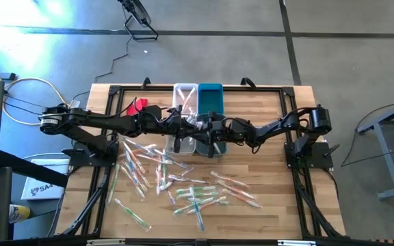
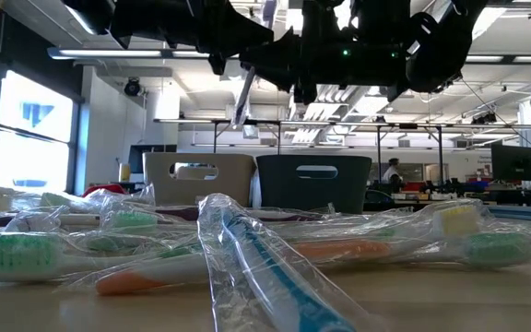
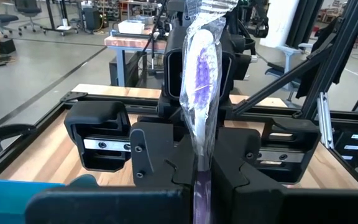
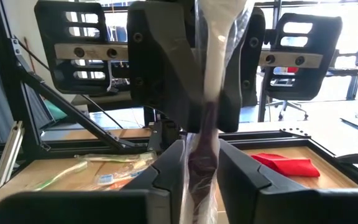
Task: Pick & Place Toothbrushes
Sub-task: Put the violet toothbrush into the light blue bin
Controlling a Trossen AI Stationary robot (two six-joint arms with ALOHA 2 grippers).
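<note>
Your two arms reach in from opposite sides and meet nose to nose over the middle of the table [image 1: 265, 198], right above the white bin [image 1: 183, 102] and teal bin [image 1: 211, 102]. The left gripper [image 3: 202, 177] is clamped on a purple toothbrush [image 3: 202, 74] in its clear wrapper, held upright between the two grippers. The right gripper [image 4: 199, 168] has its fingers on either side of the same toothbrush; you cannot tell whether they grip it. The other toothbrushes [image 1: 183, 184] lie scattered on the table below, near the red cloth [image 4: 284, 165].
</note>
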